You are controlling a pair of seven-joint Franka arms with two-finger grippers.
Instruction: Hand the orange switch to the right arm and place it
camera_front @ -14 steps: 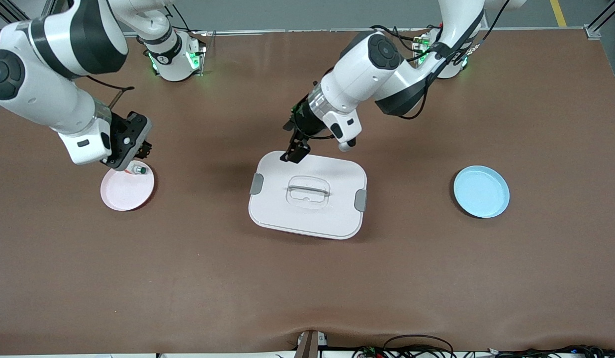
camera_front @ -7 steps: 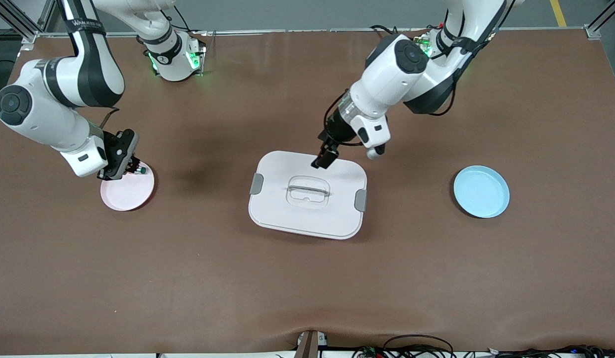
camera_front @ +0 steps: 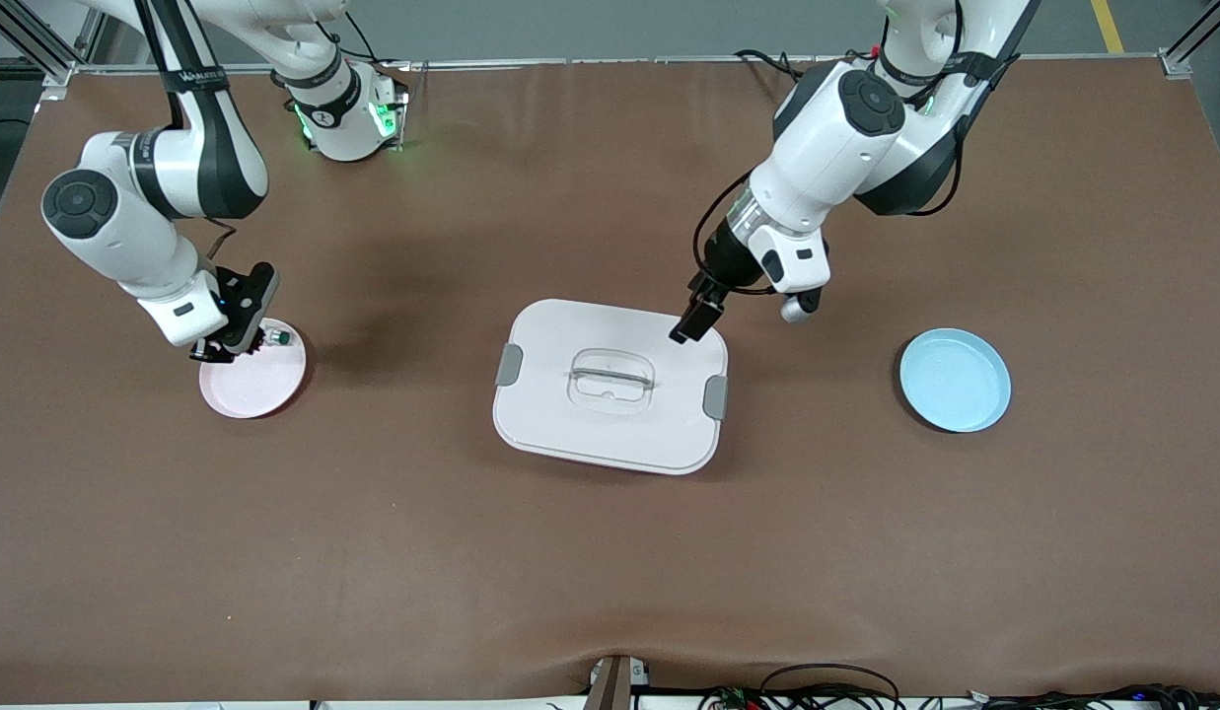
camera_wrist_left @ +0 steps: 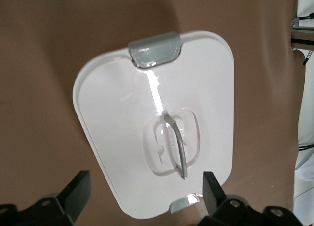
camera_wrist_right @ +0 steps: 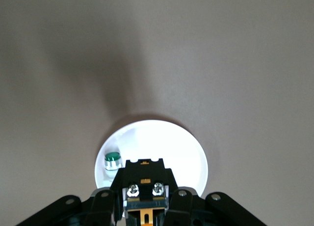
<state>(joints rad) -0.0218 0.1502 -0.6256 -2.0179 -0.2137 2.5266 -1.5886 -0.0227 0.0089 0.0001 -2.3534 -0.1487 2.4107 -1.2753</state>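
The orange switch (camera_wrist_right: 143, 174), a small black block with an orange middle, sits clamped in my right gripper (camera_wrist_right: 143, 202), which is shut on it. That gripper (camera_front: 235, 338) hangs well above the pink plate (camera_front: 259, 387), at the plate's edge toward the robots' bases. In the front view the fingers hide the switch. My left gripper (camera_front: 695, 323) is open and empty above the white lid's (camera_front: 610, 424) corner toward the left arm's end. Its two fingers (camera_wrist_left: 78, 194) stand wide apart over the lid's edge (camera_wrist_left: 113, 103).
A small silver part with a green cap (camera_front: 277, 338) lies on the pink plate beside my right gripper. The lid has a grey handle (camera_front: 611, 376) and grey clips (camera_front: 715, 396). A blue plate (camera_front: 955, 381) lies toward the left arm's end.
My right gripper has come down toward the pink plate with the switch in it. My left gripper has travelled over the lid toward the left arm's end, staying open.
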